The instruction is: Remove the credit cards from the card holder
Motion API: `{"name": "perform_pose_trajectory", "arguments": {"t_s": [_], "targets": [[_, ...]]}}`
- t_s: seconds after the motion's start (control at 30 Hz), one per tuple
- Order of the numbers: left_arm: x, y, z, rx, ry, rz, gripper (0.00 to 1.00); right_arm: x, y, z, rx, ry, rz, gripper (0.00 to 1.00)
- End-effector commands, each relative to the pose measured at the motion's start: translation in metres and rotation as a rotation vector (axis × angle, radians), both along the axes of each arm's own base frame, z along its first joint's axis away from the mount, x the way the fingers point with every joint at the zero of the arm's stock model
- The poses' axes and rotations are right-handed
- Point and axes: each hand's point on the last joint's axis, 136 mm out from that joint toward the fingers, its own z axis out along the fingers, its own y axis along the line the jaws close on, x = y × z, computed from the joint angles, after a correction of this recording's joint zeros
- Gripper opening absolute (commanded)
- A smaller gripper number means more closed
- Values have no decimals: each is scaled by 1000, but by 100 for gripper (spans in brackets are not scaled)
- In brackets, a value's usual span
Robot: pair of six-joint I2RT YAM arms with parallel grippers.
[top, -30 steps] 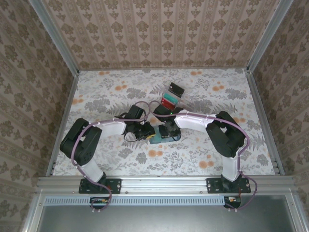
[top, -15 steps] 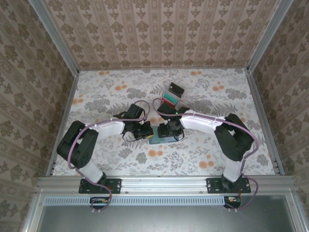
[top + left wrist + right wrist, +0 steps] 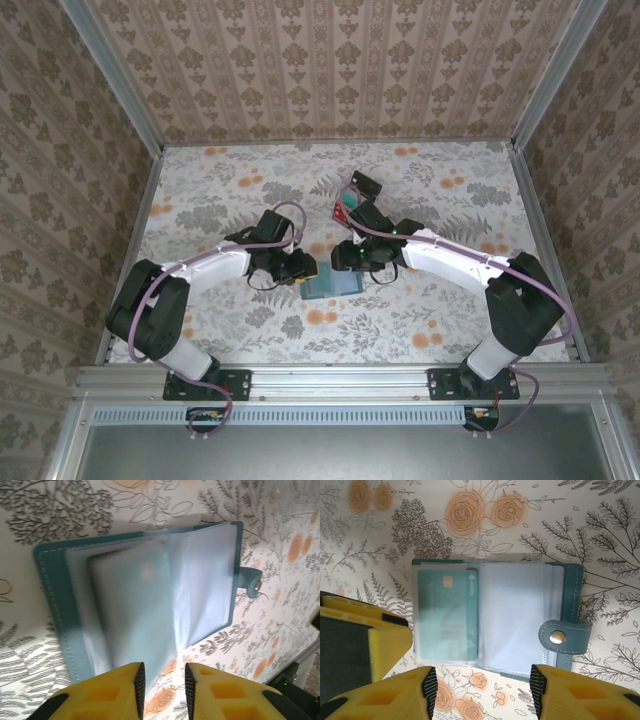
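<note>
Your card holder [image 3: 330,284] lies open and flat on the table [image 3: 200,200], between the left gripper [image 3: 306,270] and the right gripper [image 3: 348,262]. Seen from the left gripper [image 3: 162,680], it lies just ahead of the fingertips. Seen from the right gripper [image 3: 482,690], it lies ahead of the fingers. One card [image 3: 446,612] sits in the panel on the left-finger side, and the snap tab [image 3: 562,637] juts out on the opposite side. A small box [image 3: 349,206] rests on the table beyond the right gripper.

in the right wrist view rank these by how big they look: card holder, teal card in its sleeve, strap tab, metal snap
Largest to smallest:
1. card holder
2. teal card
3. strap tab
4. metal snap
All lie flat together, so camera nearness hardly skews this.
</note>
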Motion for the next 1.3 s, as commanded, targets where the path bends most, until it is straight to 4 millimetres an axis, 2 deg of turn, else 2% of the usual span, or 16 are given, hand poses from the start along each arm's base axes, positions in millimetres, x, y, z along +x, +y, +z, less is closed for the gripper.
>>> {"name": "perform_pose_trajectory", "arguments": {"t_s": [0.0, 0.2, 0.33, 0.4, 0.6, 0.7, 0.87, 1.13, 1.27], "targets": [[5, -16, 18, -59, -41, -41, 32, 2, -6, 10, 28, -19, -40, 56], [4, -19, 15, -63, -33, -38, 34, 3, -14, 9, 26, -23, -70, 55], [3, -3, -1, 29, -3, 20, 41, 2, -15, 4, 9, -10, -60, 56], [2, 7, -10, 77, 22, 52, 43, -1, -8, -1, 17, 11, -16, 55], [-5, 21, -25, 67, 79, 149, 42, -19, 25, -31, -49, 87, 127, 50], [-7, 30, -27, 32, 85, 203, 41, -20, 32, -46, -123, 87, 155, 50], [-9, 30, -21, -42, 79, 232, 40, -21, 24, -73, -263, 133, 161, 47], [-8, 21, -16, -108, 80, 229, 36, -19, 4, -98, -418, 158, 148, 43], [-6, 15, -16, -128, 86, 223, 33, -21, -9, -113, -486, 173, 130, 37]]}}
